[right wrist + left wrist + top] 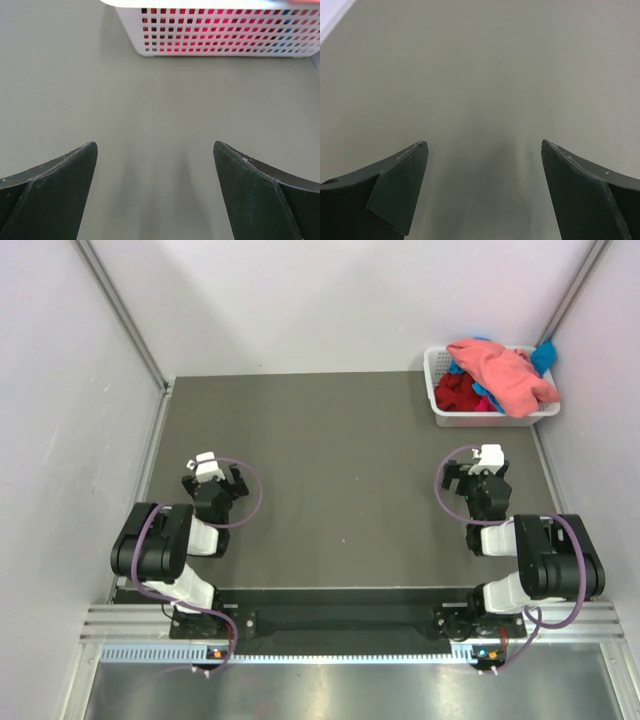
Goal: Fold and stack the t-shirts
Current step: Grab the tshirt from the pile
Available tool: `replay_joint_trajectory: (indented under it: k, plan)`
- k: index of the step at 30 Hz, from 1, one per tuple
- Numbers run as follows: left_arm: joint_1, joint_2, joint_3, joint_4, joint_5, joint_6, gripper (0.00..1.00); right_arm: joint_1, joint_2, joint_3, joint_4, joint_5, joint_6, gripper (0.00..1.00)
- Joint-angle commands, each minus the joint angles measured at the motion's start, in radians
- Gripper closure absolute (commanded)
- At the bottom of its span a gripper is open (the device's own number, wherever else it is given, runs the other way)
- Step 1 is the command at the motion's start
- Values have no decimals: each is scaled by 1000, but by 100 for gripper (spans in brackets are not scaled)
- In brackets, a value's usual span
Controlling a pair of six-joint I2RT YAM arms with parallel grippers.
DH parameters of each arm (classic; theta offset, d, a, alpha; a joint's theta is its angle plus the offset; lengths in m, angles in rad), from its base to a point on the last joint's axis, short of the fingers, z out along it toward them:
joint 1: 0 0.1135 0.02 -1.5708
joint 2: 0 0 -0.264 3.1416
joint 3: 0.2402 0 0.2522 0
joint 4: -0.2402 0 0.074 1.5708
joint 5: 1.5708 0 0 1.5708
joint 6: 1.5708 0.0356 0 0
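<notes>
Hovering over the table [340,440], left gripper [484,147] and right gripper [155,146] released, empty; t-shirts [500,375] heaped in basket [490,420]

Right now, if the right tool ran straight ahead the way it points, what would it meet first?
Likely the white basket holding the t-shirts: its slotted wall sits ahead of the open right tool, with only bare table between. Depth is hard to judge.

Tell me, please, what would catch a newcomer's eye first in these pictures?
A salmon-pink t-shirt drapes over a dark red t-shirt and a blue t-shirt in the white basket at the table's far right corner. Nearer, the left pincer and right pincer gape open and empty above it.
</notes>
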Motion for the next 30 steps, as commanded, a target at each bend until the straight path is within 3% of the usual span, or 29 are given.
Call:
replay_joint_trajectory:
  k: [1, 11, 12, 14, 16, 18, 21, 22, 26, 30]
  plan:
    - [4, -10, 22, 81, -25, 78, 1, -6, -10, 20, 87, 7, -32, 0]
    - [4, -12, 18, 85, -15, 84, 1, -6, -16, 19, 91, 13, -32, 0]
    - [4, -13, 17, 98, 7, 89, 1, 13, -24, 17, 88, 66, -13, 1]
    - [3, -59, 11, 79, 37, 106, 1, 59, -73, 19, 68, 336, 5, 0]
    - [0, -94, 14, 24, -7, 95, 1, 70, -125, 93, -140, 439, 60, 0]
    - [0, -143, 35, -28, -50, 78, 1, 72, -174, 152, -302, 423, 38, 0]
    - [0, -185, 99, -167, -115, 55, 1, 80, -217, 218, -381, 406, 55, 0]
    - [0, -197, 121, -251, -124, 54, 1, 80, -223, 280, -483, 414, 71, 0]
    - [0, -216, 201, -358, -138, -4, 1, 78, -167, 524, -770, 409, 117, 0]
    - [0, -210, 268, -401, -129, -86, 1, 66, -59, 800, -889, 402, 119, 1]
